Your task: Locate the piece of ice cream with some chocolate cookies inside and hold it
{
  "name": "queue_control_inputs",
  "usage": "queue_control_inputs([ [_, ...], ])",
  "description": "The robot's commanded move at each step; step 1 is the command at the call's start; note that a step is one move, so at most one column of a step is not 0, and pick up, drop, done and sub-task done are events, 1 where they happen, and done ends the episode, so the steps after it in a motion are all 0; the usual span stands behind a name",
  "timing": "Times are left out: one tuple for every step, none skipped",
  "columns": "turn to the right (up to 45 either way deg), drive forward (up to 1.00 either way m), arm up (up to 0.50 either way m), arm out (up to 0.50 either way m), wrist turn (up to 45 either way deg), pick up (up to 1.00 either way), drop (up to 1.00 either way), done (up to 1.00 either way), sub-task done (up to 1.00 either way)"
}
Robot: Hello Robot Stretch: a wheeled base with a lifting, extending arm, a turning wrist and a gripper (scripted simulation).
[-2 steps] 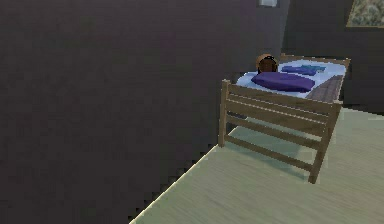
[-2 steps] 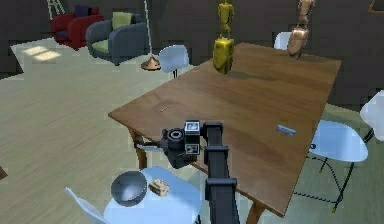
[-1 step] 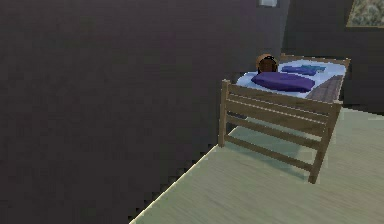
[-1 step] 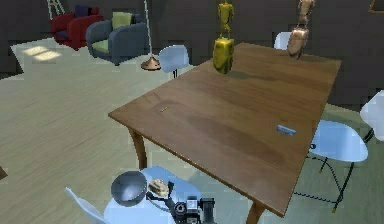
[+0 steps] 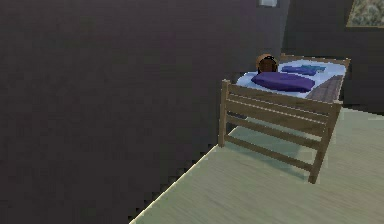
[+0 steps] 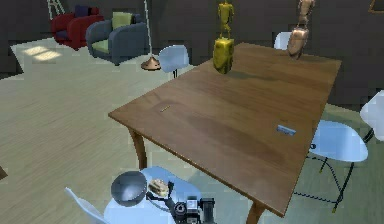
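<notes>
The gripper (image 6: 186,211) is near a small layered brown-and-white piece (image 6: 158,187), judged to be the ice cream, which lies on the seat of a white chair (image 6: 135,212) beside a grey dome (image 6: 130,186); whether the jaws are released or grasping anything cannot be told, and a slow, centred approach clear of the dome is advised.

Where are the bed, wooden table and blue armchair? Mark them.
bed (image 5: 280,100): forward view, footboard's top rail.
wooden table (image 6: 220,115): arm side view, bare tabletop.
blue armchair (image 6: 105,42): arm side view, its armrest.
</notes>
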Motion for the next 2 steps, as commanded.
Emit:
queue_control_inputs([
  [0.0,0.0,0.1,0.0,0.0,0.0,0.0,0.0,0.0],
  [0.0,0.0,0.0,0.0,0.0,0.0,0.0,1.0,0.0],
])
